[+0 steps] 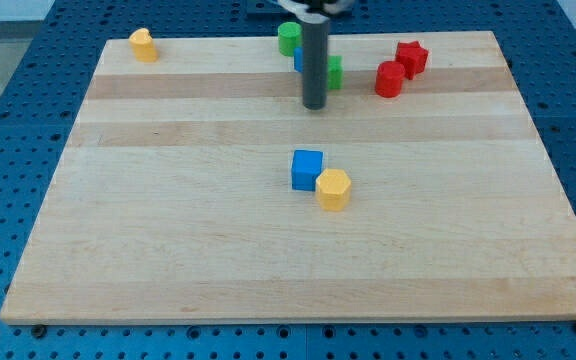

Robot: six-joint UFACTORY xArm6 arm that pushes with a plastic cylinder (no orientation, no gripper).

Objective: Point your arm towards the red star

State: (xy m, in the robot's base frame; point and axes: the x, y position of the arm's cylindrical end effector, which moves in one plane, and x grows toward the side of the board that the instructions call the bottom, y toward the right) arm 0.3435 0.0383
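The red star (pixel 411 57) lies near the view's top right on the wooden board (pixel 168 230). A red cylinder (pixel 389 79) touches it on its lower left. My tip (pixel 314 105) is at the end of the dark rod, top centre, left of both red blocks and apart from them. The rod hides part of a blue block (pixel 298 59) and part of a green block (pixel 335 72). A green cylinder (pixel 288 38) stands just above them.
A blue cube (pixel 307 169) and a yellow hexagonal block (pixel 333 189) touch each other at the board's centre. A yellow block (pixel 144 45) sits at the top left corner. A blue perforated table surrounds the board.
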